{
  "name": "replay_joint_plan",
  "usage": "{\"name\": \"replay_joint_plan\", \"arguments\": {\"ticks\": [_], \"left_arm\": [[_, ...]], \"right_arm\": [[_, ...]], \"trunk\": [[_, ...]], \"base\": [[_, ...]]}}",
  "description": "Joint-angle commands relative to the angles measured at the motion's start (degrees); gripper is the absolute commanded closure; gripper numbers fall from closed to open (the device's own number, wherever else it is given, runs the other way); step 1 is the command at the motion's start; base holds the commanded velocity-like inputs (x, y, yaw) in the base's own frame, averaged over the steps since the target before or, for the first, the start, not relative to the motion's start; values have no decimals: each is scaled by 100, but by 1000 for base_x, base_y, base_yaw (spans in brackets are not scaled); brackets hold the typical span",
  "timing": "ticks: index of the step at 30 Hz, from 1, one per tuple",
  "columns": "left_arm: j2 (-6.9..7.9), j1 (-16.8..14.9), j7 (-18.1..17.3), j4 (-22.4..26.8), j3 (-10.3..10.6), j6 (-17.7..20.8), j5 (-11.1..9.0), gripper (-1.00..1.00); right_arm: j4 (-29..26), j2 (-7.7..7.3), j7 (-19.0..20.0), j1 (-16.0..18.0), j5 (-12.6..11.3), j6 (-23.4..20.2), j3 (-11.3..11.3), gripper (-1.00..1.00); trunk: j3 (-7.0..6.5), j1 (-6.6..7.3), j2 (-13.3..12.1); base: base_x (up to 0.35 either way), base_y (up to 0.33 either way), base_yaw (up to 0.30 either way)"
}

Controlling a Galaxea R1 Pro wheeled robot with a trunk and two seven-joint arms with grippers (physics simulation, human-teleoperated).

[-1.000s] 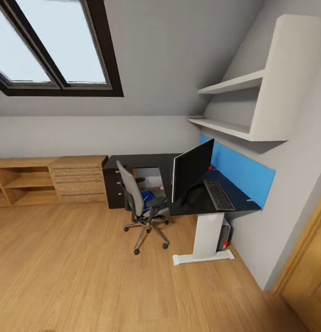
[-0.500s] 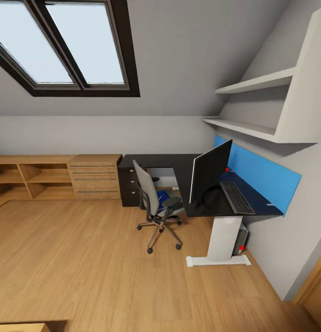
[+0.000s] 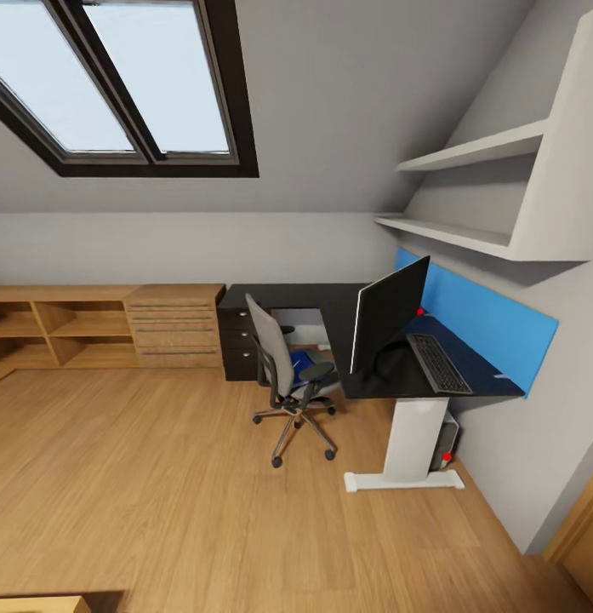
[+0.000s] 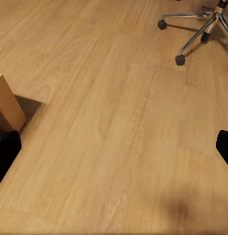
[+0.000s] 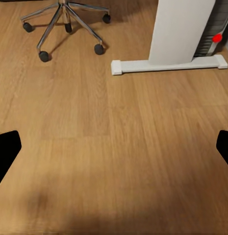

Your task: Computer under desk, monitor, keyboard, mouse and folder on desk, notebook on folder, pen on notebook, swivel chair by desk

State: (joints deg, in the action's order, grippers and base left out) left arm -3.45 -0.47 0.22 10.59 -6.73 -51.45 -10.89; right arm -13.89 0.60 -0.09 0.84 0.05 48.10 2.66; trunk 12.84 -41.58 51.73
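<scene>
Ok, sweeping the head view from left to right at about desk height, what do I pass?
Open wooden shelf unit → light wooden drawer chest → dark drawer unit → swivel chair → monitor → keyboard → blue rear panel.

No legible text, label, brand or number on anything

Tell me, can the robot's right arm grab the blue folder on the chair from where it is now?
Probably not yet. The folder lies on the swivel chair seat across a wide stretch of wooden floor. The right gripper hangs over bare floor, jaws apart, so the robot likely has to roll closer.
</scene>
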Motion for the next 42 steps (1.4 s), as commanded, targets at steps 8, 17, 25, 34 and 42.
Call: {"name": "replay_joint_plan", "arguments": {"ticks": [8, 17, 25, 34, 42], "left_arm": [[-6, -5, 12, -4, -26, -14, 17, -100], [1, -3, 18, -4, -34, -7, 17, -100], [60, -5, 29, 45, -30, 618, 2, -100], [72, -4, 28, 473, -19, 675, 9, -100], [6, -6, 15, 1939, -21, 1979, 16, -100]], "right_arm": [[262, 0, 9, 4, 1, 40, 24, -100], [270, 1, 9, 4, -2, 61, 24, -100], [272, 2, 9, 4, 4, 61, 22, -100], [222, 21, 14, 7, 28, 38, -9, -100], [-1115, 174, -5, 53, 0, -391, -19, -100]], "trunk": [[152, -177, 328], [314, -375, 689], [457, -550, 1010], [619, -748, 1371], [762, -924, 1692]], "base": [[0, 0, 0], [0, 0, 0], [0, 0, 0], [0, 0, 0], [0, 0, 0]]}}
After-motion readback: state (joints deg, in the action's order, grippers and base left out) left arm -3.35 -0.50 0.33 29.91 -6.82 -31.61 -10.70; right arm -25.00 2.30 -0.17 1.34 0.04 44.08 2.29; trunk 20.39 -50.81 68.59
